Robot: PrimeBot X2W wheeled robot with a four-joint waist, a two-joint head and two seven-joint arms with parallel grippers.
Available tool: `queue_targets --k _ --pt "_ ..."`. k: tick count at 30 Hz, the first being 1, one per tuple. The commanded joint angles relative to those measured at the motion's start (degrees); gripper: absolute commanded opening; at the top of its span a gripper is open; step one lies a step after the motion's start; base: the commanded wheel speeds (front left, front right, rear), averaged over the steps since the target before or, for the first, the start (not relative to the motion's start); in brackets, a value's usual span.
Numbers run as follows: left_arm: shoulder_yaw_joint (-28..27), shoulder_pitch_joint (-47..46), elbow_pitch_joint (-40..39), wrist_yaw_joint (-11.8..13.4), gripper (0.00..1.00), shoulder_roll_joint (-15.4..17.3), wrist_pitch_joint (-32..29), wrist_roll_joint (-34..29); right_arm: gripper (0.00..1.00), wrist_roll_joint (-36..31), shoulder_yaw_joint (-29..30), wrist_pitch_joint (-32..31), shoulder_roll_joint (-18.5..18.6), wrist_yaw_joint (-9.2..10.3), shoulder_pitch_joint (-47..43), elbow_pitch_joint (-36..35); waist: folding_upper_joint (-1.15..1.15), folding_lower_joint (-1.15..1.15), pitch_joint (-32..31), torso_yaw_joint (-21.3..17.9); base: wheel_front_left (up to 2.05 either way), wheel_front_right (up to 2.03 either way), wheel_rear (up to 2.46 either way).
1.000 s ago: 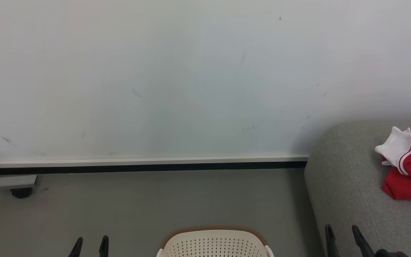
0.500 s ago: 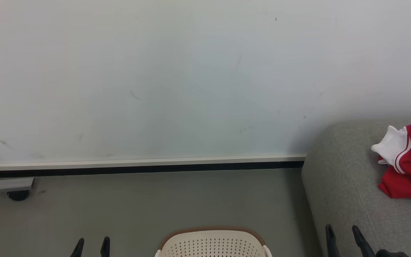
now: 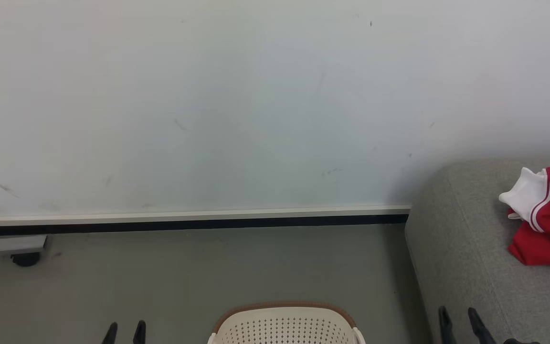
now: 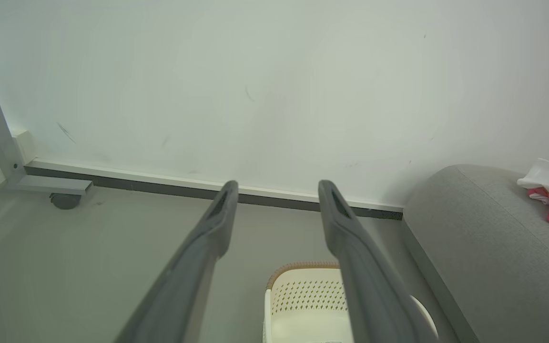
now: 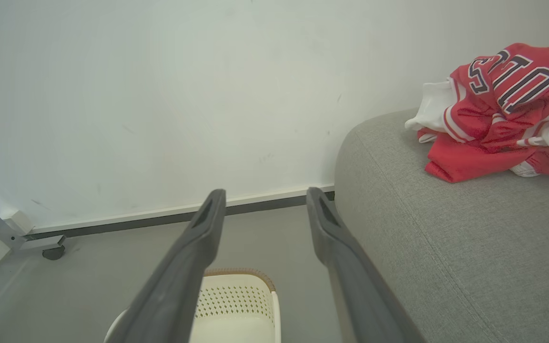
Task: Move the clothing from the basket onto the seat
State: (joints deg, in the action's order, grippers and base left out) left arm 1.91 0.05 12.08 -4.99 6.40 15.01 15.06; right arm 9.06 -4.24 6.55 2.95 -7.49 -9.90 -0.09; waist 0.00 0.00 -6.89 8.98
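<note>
left end effector (image 4: 278,190): released, fingers apart | right end effector (image 5: 266,197): released | basket (image 3: 284,306): between them, cropped at bottom edge, inside mostly hidden | clothing (image 5: 498,119): heaped on seat (image 5: 446,247) beyond right end effector, far side cropped, possibly several garments

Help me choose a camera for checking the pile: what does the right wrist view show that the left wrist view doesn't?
Of the two, the right wrist view adds nearly the whole clothing heap on the seat, its navy lettering legible, beyond the right gripper with open jaws. The left wrist view adds instead the left gripper, jaws open and empty. Shared: a corner of the clothing, the seat's rounded end, the basket on the floor, the wall and the caster.
</note>
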Motion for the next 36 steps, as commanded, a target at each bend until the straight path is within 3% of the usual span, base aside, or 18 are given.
queue_targets --k 1,4,36 --pt "0.0 -0.1 0.5 0.0 0.0 0.0 -0.2 0.2 0.0 0.2 -0.1 0.0 0.0 0.0 -0.1 0.4 0.0 0.0 0.0 0.0 0.0 0.0 0.0" --pt "0.3 0.5 2.1 0.0 0.0 -0.4 -0.4 0.2 0.0 0.2 -0.1 -0.1 0.0 0.0 -0.6 2.2 0.0 0.0 0.0 0.0 0.0 0.0 0.0" --pt "-4.7 -2.4 1.9 -1.0 0.0 -1.6 -9.8 29.7 0.0 33.7 1.0 -2.5 1.2 0.0 6.1 6.6 0.0 0.0 1.8 -2.3 0.0 0.0 0.0"
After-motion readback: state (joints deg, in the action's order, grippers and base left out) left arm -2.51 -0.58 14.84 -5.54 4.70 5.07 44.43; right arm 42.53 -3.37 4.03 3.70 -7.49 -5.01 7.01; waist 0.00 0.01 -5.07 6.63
